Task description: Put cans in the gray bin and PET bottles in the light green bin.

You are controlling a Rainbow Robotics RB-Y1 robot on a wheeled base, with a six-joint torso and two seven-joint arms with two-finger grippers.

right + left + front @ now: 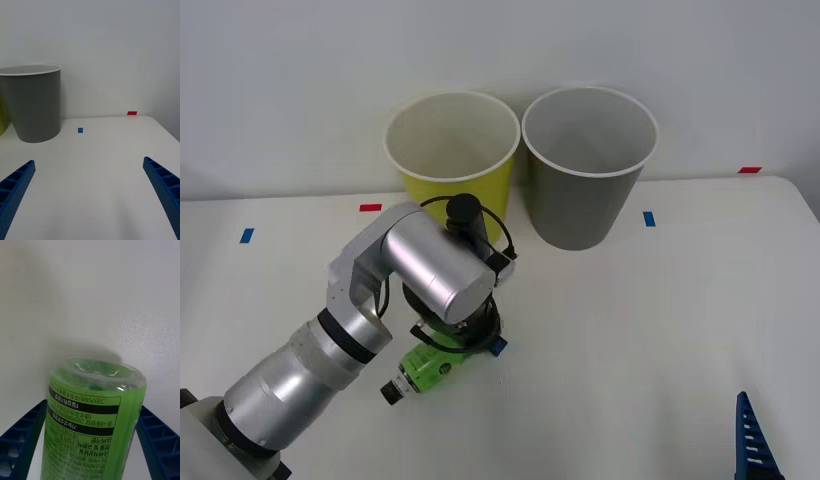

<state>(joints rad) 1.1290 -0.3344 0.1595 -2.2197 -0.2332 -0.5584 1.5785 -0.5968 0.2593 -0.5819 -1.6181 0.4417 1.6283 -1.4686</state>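
Left gripper straddles the bottle lying on the table, fingers either side, pinch unclear. Green bin and gray bin look empty; right gripper parked, spread.

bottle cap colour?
Black. The PET bottle lies on the table between the left gripper fingers; front view shows it best.

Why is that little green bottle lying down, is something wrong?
Nothing looks broken or spilled. The PET bottle lies on its side on the table, capped, with the left end effector around it. Both the light green bin and gray bin stand upright.
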